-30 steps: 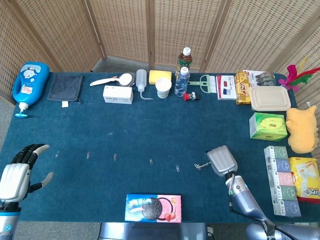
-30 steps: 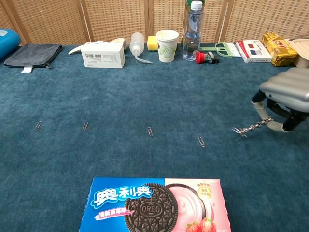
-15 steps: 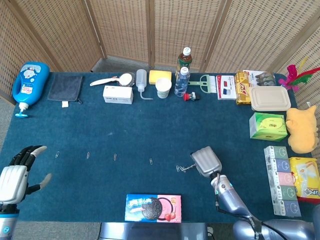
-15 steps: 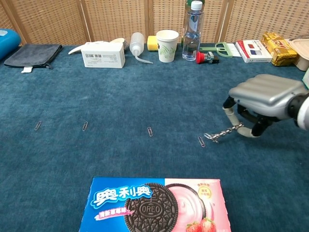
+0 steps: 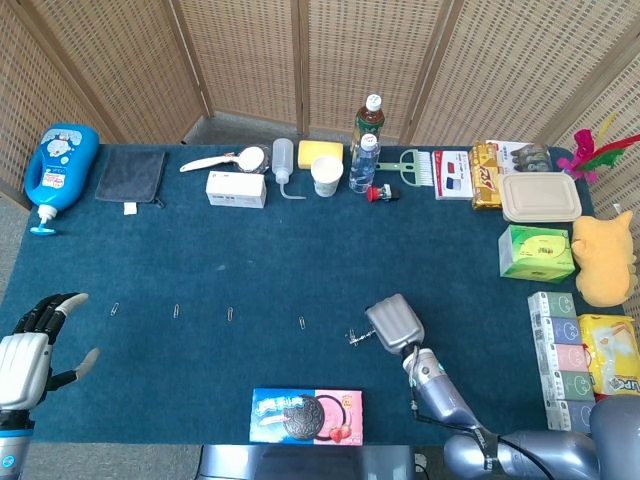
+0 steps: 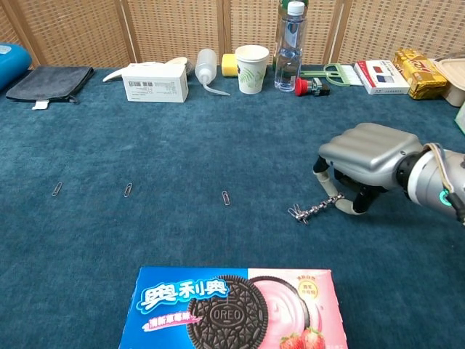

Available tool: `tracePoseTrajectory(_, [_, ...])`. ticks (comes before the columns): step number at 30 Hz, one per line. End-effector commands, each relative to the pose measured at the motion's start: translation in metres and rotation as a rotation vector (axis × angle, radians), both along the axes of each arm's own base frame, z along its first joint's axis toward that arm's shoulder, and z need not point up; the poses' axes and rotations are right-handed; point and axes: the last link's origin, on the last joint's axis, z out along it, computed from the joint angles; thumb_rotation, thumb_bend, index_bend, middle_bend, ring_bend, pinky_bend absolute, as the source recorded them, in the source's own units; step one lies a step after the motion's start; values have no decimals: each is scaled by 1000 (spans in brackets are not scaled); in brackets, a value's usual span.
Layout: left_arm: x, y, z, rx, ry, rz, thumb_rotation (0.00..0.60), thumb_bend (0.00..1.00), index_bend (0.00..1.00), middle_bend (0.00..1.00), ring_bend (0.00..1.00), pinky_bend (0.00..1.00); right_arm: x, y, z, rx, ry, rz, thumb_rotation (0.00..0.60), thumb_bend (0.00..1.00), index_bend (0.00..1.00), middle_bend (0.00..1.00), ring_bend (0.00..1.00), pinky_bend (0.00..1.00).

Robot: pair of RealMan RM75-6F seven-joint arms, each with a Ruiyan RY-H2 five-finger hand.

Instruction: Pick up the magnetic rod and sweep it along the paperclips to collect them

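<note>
My right hand (image 6: pixel 367 153) (image 5: pixel 394 325) holds the thin magnetic rod (image 6: pixel 320 207) low over the blue cloth, its tip pointing left. Paperclips hang in a clump at the rod's tip (image 6: pixel 296 212) (image 5: pixel 352 339). More paperclips lie in a row to the left: one (image 6: pixel 226 198) (image 5: pixel 301 322) nearest the rod, another (image 6: pixel 128 190) (image 5: pixel 229 313) further on, and a third (image 6: pixel 57 189) (image 5: pixel 176 311) beyond it. The head view shows one more clip (image 5: pixel 115 309) at the far left. My left hand (image 5: pixel 30 345) hovers open at the table's left front corner, holding nothing.
An Oreo box (image 6: pixel 229 309) lies at the front edge, just in front of the clip row. Along the back stand a white box (image 6: pixel 155 81), squeeze bottle (image 6: pixel 206 67), paper cup (image 6: pixel 251 69) and water bottle (image 6: pixel 289 47). Boxes and a plush toy (image 5: pixel 603 258) fill the right side.
My right hand has swept the rod leftward along the row. The clip that lay in front of the tip now hangs on it. The left hand drifted slightly down.
</note>
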Motion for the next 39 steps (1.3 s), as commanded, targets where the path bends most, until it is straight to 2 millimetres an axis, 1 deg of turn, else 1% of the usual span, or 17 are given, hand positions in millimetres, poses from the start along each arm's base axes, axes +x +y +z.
tracePoseTrajectory(1, [0, 0, -1, -1, -2, 0, 600, 431, 170, 190, 128, 185, 10, -5, 3, -12, -30, 6, 600, 505, 709, 853, 990, 891])
tracePoseTrajectory(7, [1, 2, -4, -5, -7, -6, 600, 431, 167, 190, 128, 185, 28, -19, 10, -41, -89, 2, 600, 505, 709, 852, 989, 891])
tracePoseTrajectory(10, [2, 2, -4, -5, -8, -7, 600, 431, 165, 190, 127, 185, 35, -24, 7, -34, -109, -6, 600, 505, 708, 852, 989, 891])
tracePoseTrajectory(14, [3, 1, -4, -2, -12, -6, 600, 431, 156, 190, 127, 185, 43, -35, -9, -13, -116, -26, 600, 505, 702, 852, 989, 890])
tracePoseTrajectory(19, [1, -1, -2, 1, -6, 2, 600, 431, 155, 190, 126, 185, 52, -41, -26, 2, -112, -30, 600, 506, 703, 852, 989, 890])
tracePoseTrajectory(26, [-2, -4, -1, 3, -2, 15, 600, 431, 154, 190, 126, 185, 58, -38, -40, 21, -93, -22, 600, 506, 701, 852, 989, 890])
tracePoseTrajectory(34, [-1, -3, -3, -3, -5, 8, 600, 431, 148, 190, 126, 185, 69, -36, -47, 18, -96, 0, 600, 506, 698, 852, 989, 890])
tracePoseTrajectory(39, [-1, -2, -4, -4, -8, 8, 600, 431, 148, 190, 124, 185, 71, -35, -52, 13, -85, -4, 600, 506, 696, 852, 989, 890])
